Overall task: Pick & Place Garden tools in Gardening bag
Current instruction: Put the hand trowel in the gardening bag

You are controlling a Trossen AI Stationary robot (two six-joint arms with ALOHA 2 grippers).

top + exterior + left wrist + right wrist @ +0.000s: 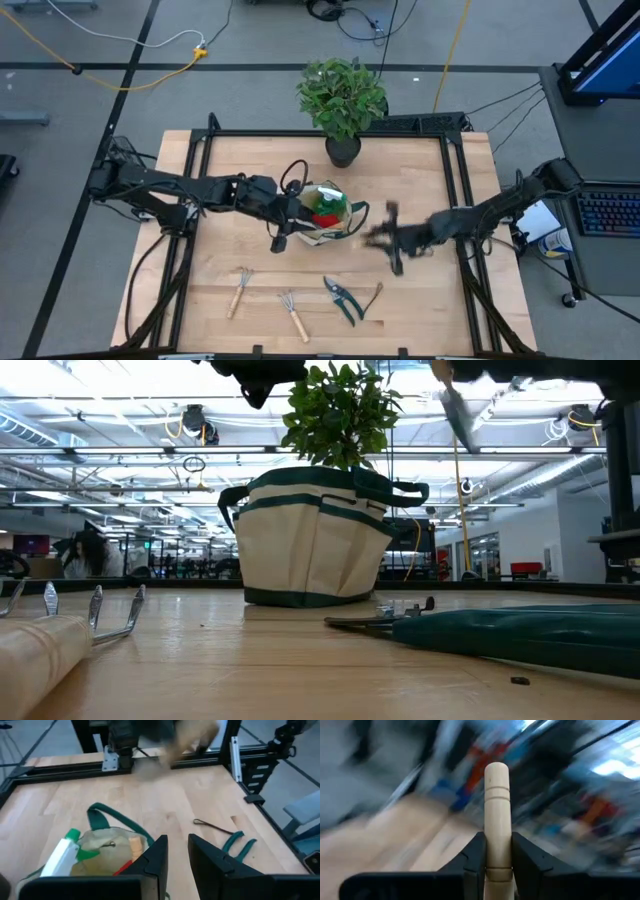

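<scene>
Right gripper [493, 851] clenched on wooden-handled tool [496, 795], just right of gardening bag [322, 213]; left gripper [175, 852] released, over bag

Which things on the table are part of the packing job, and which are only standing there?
Job:
gardening bag
fork
rake
pruners
wooden-handled tool held in right gripper
spray bottle and gloves, in the bag
left gripper at the bag

Not job:
potted plant
</scene>
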